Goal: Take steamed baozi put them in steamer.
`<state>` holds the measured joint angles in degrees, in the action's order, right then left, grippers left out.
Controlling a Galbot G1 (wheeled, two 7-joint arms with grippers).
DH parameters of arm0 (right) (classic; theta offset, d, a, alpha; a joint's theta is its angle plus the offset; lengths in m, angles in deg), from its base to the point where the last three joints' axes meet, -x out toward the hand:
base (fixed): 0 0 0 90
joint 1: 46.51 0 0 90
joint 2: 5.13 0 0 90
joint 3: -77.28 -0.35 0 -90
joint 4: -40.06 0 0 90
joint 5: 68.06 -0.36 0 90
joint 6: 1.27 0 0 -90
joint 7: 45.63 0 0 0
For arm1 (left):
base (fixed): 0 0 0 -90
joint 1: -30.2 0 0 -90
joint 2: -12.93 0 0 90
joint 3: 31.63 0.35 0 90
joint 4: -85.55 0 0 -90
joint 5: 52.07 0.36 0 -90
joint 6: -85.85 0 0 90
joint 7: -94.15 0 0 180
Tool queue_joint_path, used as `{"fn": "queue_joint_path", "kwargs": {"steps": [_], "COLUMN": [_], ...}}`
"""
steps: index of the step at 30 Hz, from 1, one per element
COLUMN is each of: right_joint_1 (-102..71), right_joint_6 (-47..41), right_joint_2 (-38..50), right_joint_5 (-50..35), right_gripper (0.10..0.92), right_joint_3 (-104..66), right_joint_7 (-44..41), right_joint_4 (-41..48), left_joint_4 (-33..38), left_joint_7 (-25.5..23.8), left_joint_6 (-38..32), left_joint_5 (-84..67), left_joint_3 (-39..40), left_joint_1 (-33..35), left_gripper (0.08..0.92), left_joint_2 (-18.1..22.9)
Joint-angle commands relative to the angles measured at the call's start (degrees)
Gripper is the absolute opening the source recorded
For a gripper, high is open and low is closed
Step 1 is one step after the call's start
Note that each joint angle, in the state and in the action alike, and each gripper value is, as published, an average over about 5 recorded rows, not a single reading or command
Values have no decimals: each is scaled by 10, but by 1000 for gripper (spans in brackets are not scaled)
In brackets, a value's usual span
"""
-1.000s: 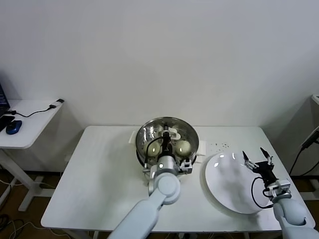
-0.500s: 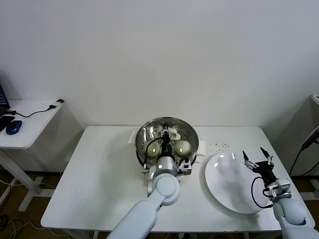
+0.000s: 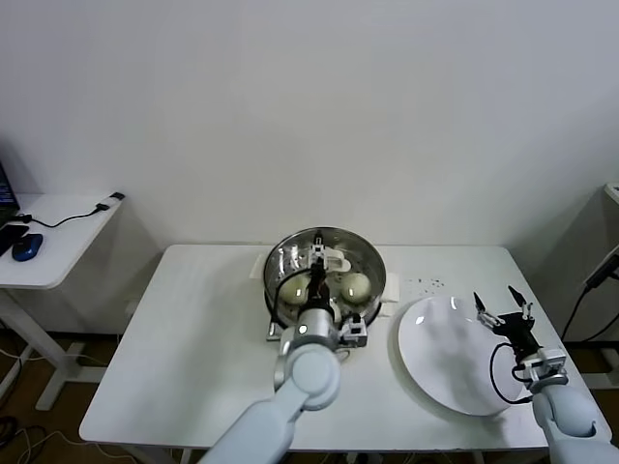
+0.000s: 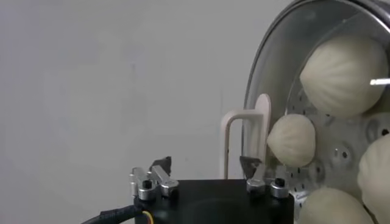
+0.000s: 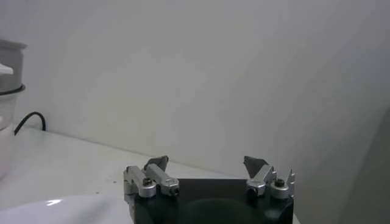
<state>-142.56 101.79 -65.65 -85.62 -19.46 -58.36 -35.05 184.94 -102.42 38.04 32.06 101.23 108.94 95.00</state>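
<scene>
The steamer [image 3: 368,259] stands at the table's middle back; its steel basket holds several cream-white baozi. In the head view I see one baozi on the left [image 3: 293,287] and one on the right [image 3: 356,285]. In the left wrist view the steamer rim [image 4: 268,67] shows, with baozi inside it [image 4: 340,68] [image 4: 292,140]. My left gripper [image 3: 316,263] [image 4: 205,163] is open and empty, at the handle of the steamer's lid. My right gripper [image 3: 503,309] [image 5: 206,162] is open and empty over the right edge of the white plate [image 3: 435,362].
The white plate has nothing on it. A cream-white handle [image 4: 244,131] stands up on the steamer's lid. A side table [image 3: 58,242] with a blue mouse [image 3: 26,246] and cables stands at the far left. A wall runs behind the table.
My left arm has shifted a little to the left, still over the steamer. The right gripper has hardly moved.
</scene>
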Motion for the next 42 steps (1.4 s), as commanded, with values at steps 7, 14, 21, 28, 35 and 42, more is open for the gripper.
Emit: {"fn": "queue_joint_path", "kwargs": {"steps": [7, 14, 21, 28, 35, 42], "right_joint_1": [-10, -21, -42, -62, -79, -94], "right_joint_6": [-53, -71, -77, -94, -116, -124], "right_joint_2": [2, -1, -10, -21, -23, -21], "right_joint_5": [16, 5, -4, 12, -1, -23], "right_gripper": [823, 823, 823, 823, 823, 823], "right_joint_3": [-13, -21, -27, -32, -37, -44], "right_joint_7": [1, -4, 2, 7, 3, -5], "right_joint_4": [-27, -60, -103, -134, -163, -177], "left_joint_4": [204, 273, 275, 241, 169, 160], "left_joint_7": [109, 234, 252, 220, 208, 210], "left_joint_6": [-7, -91, -290, -396, -450, -455], "left_joint_5": [-171, -373, -628, -827, -860, -866], "left_joint_3": [-53, -169, -389, -512, -545, -542], "left_joint_1": [100, 207, 358, 413, 436, 451], "left_gripper": [822, 823, 823, 823, 823, 823], "left_joint_2": [-134, -189, -152, -44, 5, 7]}}
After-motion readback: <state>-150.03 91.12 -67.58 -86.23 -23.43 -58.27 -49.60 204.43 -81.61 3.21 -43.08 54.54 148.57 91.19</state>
